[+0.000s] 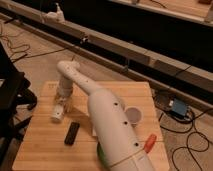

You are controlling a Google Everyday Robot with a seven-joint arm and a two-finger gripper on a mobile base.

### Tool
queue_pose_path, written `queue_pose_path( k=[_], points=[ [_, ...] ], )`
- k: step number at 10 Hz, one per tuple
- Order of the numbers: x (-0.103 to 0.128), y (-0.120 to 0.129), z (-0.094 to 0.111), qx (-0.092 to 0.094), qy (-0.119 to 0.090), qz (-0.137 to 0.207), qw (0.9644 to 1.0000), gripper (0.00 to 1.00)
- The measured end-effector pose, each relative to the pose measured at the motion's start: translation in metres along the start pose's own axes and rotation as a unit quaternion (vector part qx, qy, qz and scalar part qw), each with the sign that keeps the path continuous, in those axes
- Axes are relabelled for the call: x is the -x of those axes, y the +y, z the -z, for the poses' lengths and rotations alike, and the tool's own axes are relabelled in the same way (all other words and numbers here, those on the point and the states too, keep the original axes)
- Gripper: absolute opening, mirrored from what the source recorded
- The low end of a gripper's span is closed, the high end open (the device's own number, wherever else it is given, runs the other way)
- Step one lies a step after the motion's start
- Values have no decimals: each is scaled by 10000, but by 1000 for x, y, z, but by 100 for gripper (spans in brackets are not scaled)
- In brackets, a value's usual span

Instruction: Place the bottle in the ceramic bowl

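The small white bottle [57,114] lies on the wooden table [40,150] at its left side. My gripper [62,103] slants down from the white arm and sits right at the bottle's upper end, touching or nearly touching it. The dark green ceramic bowl [100,152] is at the front of the table. Only a sliver of its left rim shows, because my thick white forearm [112,130] covers the rest.
A black remote [72,133] lies in front of the bottle. A translucent cup [133,115] stands right of the arm. An orange object [149,142] lies near the front right. Black equipment [12,95] stands left of the table. Cables and a blue box [177,107] lie on the floor.
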Motion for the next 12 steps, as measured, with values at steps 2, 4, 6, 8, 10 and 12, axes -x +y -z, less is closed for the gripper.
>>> queue_pose_path(
  k=[2,4,6,8,10,12],
  points=[
    [-3,-3,-1,47,99,70,9999,37],
    [-6,-7,5,27,242,117,9996,14],
    [-8,-10,14,-62,337,129,9993,2],
    [-13,-11,38,-248,572,83,9980,0],
    [-14,-7,69,-498,759,41,9959,0],
    [-14,2,98,-654,957,10,9933,0]
  ],
)
